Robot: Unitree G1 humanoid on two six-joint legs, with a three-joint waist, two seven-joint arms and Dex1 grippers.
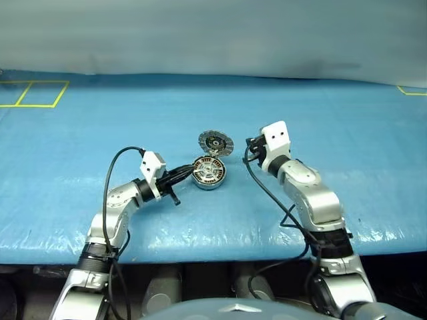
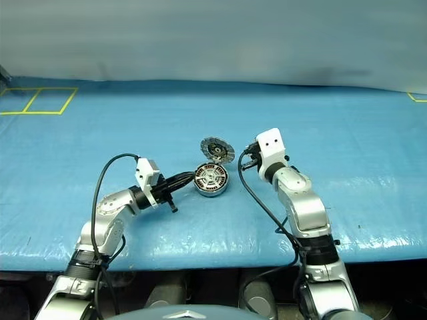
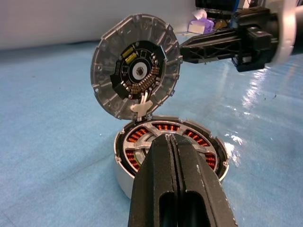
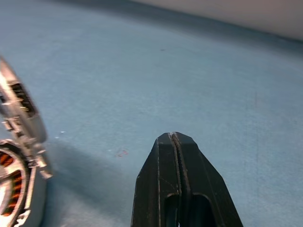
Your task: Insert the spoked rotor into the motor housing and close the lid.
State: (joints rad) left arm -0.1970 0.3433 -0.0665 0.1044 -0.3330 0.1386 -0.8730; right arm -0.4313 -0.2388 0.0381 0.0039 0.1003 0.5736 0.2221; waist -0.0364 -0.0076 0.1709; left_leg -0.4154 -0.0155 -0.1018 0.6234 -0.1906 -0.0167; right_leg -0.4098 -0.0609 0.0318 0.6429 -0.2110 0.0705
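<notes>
Blue glossy cover (image 1: 320,120) spread over table, yellow tape outline (image 1: 33,93) at upper left. Motor housing (image 1: 209,173) at frame centre, spoked rotor (image 3: 170,144) seated inside, lid (image 1: 215,142) hinged upright behind. Left gripper (image 1: 193,171) clenched empty, tips at housing rim. Right gripper (image 1: 251,144) clenched empty, right of lid.

2 head eyes, 2 close wrist cameras

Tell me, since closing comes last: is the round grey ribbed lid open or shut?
Open: the round grey ribbed lid stands upright at the far rim of the copper-wound grey housing, inner face showing.
</notes>
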